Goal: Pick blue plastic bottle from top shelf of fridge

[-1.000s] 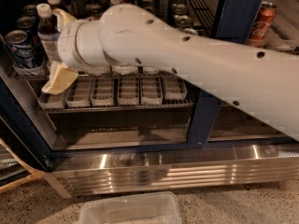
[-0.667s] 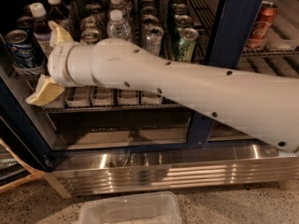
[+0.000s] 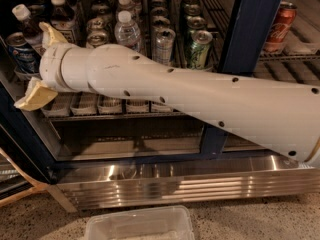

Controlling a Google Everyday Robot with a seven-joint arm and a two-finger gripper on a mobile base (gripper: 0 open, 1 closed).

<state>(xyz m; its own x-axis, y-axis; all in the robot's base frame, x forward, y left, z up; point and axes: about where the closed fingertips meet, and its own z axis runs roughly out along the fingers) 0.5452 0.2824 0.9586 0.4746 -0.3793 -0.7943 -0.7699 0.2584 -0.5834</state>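
Two pale fingers (image 3: 52,34) of the gripper (image 3: 31,65) stand spread wide with nothing between them, one raised and one hanging below the white wrist. Over the last second the arm has swung leftward across the front of the fridge (image 3: 247,39). The lanes it was covering now show, and the fingers sit at the left end of the top shelf (image 3: 95,105). I judge this as lining up on the target, not yet a grasp. The blue plastic bottle (image 3: 65,21), dark liquid under a white cap, leans just left of the raised finger. I cannot tell whether it is touched, and it has not been lifted.

Counted along the shelf:
- Three dark-liquid bottles: the tilted target (image 3: 26,26) just left of the raised finger, and two upright ones right of it.
- At least two clear water bottles (image 3: 127,31) in one lane, well right of the fingers.
- One blue can (image 3: 20,49) behind the gap between the fingers.
- Two silver cans (image 3: 162,44) in front, and one green can (image 3: 197,49) farther right.
- One red can (image 3: 277,26) beyond the frame post.

One clear tub (image 3: 140,224) lies on the floor below.
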